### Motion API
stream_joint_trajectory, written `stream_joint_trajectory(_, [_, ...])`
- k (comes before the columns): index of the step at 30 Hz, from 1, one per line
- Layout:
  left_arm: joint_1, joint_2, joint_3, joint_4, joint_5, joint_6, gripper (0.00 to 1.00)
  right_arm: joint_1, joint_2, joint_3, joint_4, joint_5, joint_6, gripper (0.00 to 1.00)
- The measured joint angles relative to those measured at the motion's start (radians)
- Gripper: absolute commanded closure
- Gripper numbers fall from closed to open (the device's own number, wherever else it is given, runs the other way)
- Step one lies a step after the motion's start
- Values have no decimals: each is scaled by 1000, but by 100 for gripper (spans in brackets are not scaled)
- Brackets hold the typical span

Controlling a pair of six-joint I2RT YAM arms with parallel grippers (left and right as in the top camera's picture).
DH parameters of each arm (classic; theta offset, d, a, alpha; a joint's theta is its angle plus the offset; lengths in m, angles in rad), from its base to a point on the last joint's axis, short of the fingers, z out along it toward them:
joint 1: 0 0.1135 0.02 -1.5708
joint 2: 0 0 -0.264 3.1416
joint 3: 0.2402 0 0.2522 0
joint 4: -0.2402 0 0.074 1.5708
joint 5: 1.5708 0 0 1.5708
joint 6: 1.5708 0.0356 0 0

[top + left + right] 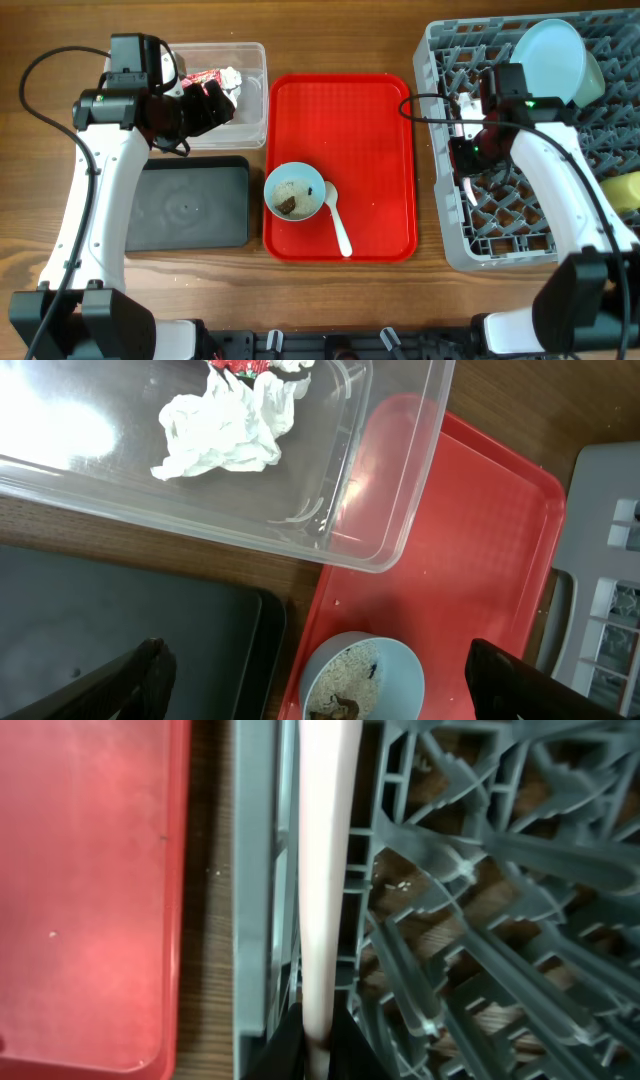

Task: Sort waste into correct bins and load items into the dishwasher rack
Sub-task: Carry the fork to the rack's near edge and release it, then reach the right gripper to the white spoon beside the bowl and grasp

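Flat red tray (pixel 370 130) lies on the bench (pixel 340 300), approx. centre of overhead view, long side running front to back. Raised rim, rounded corners, a few pale specks on its surface. Bench is brown wood w/ visible grain.

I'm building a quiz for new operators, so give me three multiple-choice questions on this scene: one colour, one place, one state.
1. What colour is the tray under the bowl? A black, B grey, C red.
2. Where does the tissue lie? A in the bowl, B on that tray, C in the clear tub.
3. How is the left gripper? A open and empty, B shut on the tissue, C shut on the bowl.
Answers: C, the bowl stands on red; C, the tissue lies inside the tub's walls; A, its fingers stand wide apart with nothing between.
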State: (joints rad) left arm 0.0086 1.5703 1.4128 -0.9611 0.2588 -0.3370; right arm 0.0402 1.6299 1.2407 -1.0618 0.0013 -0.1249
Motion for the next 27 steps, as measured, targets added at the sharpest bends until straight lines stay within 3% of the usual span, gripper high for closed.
stream_joint_trajectory(3, [0, 0, 0, 0, 0, 0, 6, 0, 24, 0, 0, 6, 23, 56])
stream_joint_trajectory(5, [0, 0, 0, 0, 0, 0, 6, -6, 25, 0, 0, 22, 44, 52])
stream_joint_trajectory(10, [0, 0, 0, 0, 0, 0, 6, -10, 16, 39, -43, 19, 79, 49])
stream_joint_trajectory(15, [0, 0, 0, 0, 0, 0, 6, 42, -61, 124, -19, -177, 108, 45])
stream_joint_trajectory(22, [0, 0, 0, 0, 0, 0, 6, 264, -94, 113, 0, -237, 121, 43])
stream_joint_trajectory(27, [0, 0, 0, 0, 0, 0, 6, 415, -77, -11, 98, -237, 161, 37])
